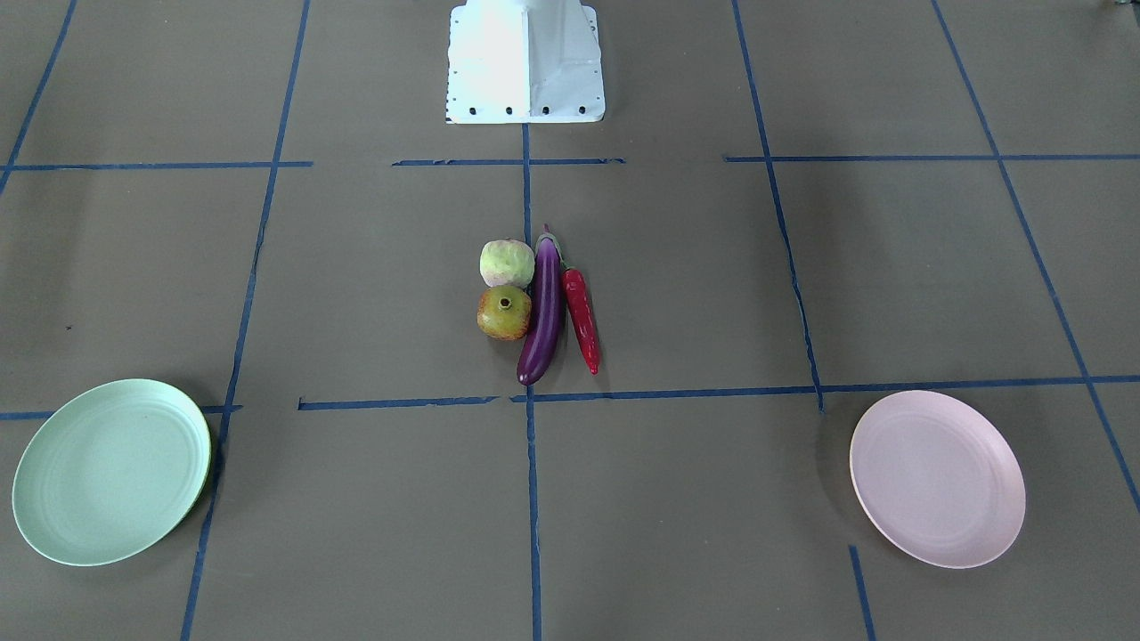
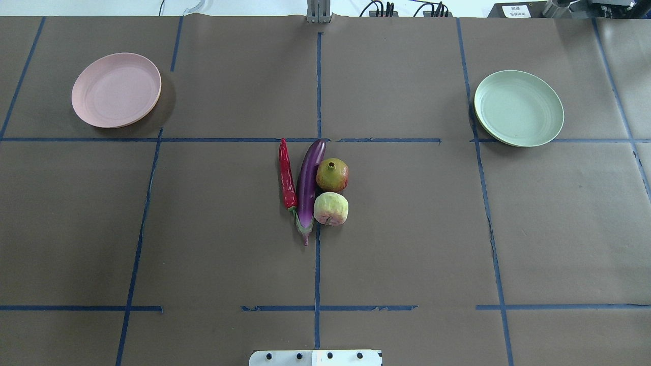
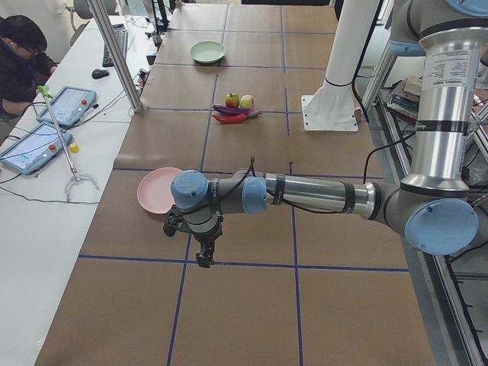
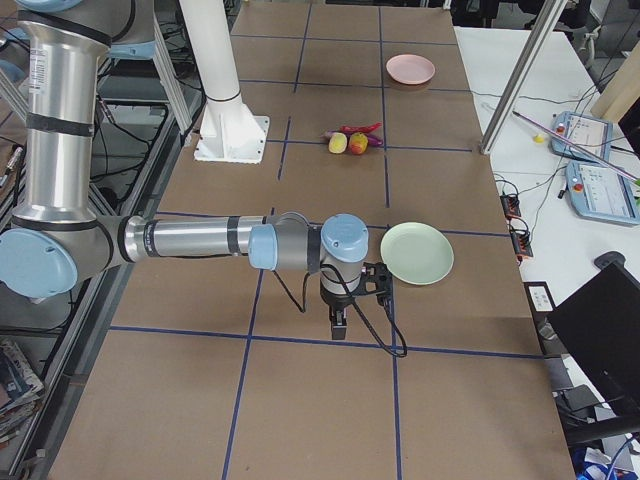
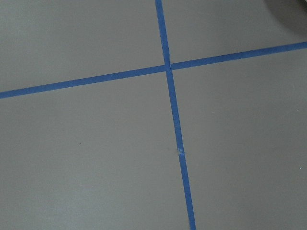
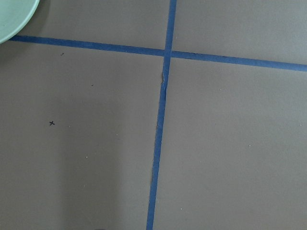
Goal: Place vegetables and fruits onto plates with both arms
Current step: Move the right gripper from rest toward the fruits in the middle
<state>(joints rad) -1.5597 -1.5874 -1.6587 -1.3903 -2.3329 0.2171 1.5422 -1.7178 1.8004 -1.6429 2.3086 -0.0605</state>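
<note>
Lying mid-table, the eggplant [image 2: 308, 185] is anchoring a tight cluster. The chili pepper [image 2: 286, 175] is pressing along its one flank. The pomegranate-like fruit [image 2: 332, 175] and the pale lumpy ball [image 2: 331, 209] are crowding its other flank and look to be touching it.

The eggplant's glossy skin is looking slick and stiff, probably light, so a pinch across the mid-body seems safest. The chili is slim and low and wants a grip across its width. Both round fruits are likely to roll when nudged.

That crowding is what's getting in the way, with little finger room between neighbours.

The pink plate [image 2: 116, 90] is waiting bare, well off past the chili's side of the eggplant. The green plate [image 2: 519, 108] is waiting just as far beyond the fruit side.

The left gripper [image 3: 204, 255] and the right gripper [image 4: 339, 322] are hanging well away from the eggplant, each beyond its plate. I cannot tell how their fingers are set.
</note>
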